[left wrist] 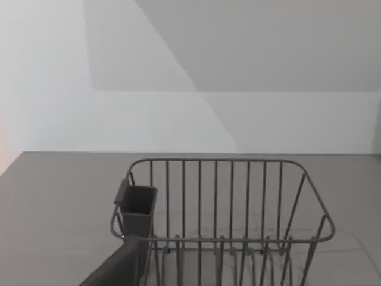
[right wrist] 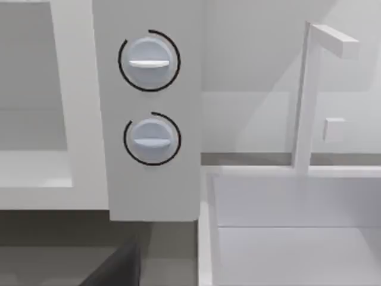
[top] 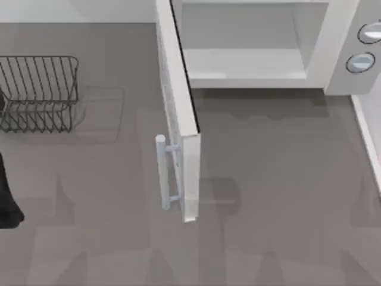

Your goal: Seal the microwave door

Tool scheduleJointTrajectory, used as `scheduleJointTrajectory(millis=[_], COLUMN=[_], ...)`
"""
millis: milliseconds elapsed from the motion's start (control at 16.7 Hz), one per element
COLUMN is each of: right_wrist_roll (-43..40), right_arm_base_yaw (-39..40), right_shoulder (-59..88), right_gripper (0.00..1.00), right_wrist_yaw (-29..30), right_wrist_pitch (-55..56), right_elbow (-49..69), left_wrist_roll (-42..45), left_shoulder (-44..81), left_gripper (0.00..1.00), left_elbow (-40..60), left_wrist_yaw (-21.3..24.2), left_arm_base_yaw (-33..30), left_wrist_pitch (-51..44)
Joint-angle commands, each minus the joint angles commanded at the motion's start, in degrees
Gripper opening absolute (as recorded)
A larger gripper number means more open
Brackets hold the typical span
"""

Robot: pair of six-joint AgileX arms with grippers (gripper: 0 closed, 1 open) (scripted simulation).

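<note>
The microwave door (top: 178,113) stands wide open, swung out from the left side of the white microwave body (top: 339,53) toward the table's front. Its pale bar handle (top: 162,173) faces the table's left. The oven cavity (top: 250,42) is exposed. My left arm (top: 7,196) rests at the table's left edge, well away from the door, and a dark part of my left gripper (left wrist: 119,268) points at a wire rack. A dark part of my right gripper (right wrist: 113,268) sits low in front of the body's two round knobs (right wrist: 149,59).
A dark wire dish rack (top: 38,92) stands at the back left, with a small cup holder (left wrist: 138,205) on its side. A white sink basin (right wrist: 286,232) with a faucet (right wrist: 309,95) lies to the right of the microwave. Grey tabletop (top: 268,196) spreads in front.
</note>
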State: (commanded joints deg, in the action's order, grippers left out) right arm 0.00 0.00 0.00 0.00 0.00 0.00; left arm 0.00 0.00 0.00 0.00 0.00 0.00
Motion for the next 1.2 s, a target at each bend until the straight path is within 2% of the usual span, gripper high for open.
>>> scheduleJointTrajectory(millis=[240, 540, 840, 1200], right_wrist_roll=[0.0, 0.0, 0.0, 0.0], right_arm_base_yaw=[0.0, 0.0, 0.0, 0.0], right_shoulder=[0.0, 0.0, 0.0, 0.0], right_gripper=[1.00, 1.00, 1.00, 1.00], right_wrist_yaw=[0.0, 0.0, 0.0, 0.0], right_wrist_pitch=[0.0, 0.0, 0.0, 0.0], right_elbow=[0.0, 0.0, 0.0, 0.0], left_wrist_roll=[0.6, 5.9, 15.1, 27.5], left_shoulder=[1.4, 12.9, 32.2, 62.1], left_gripper=[1.00, 1.00, 1.00, 1.00], left_elbow=[1.4, 11.9, 29.1, 54.2], left_wrist_yaw=[0.2, 1.8, 4.8, 9.8], left_arm_base_yaw=[-0.5, -3.8, -8.1, -14.1], left_wrist_pitch=[-0.8, -8.4, -23.7, -48.2])
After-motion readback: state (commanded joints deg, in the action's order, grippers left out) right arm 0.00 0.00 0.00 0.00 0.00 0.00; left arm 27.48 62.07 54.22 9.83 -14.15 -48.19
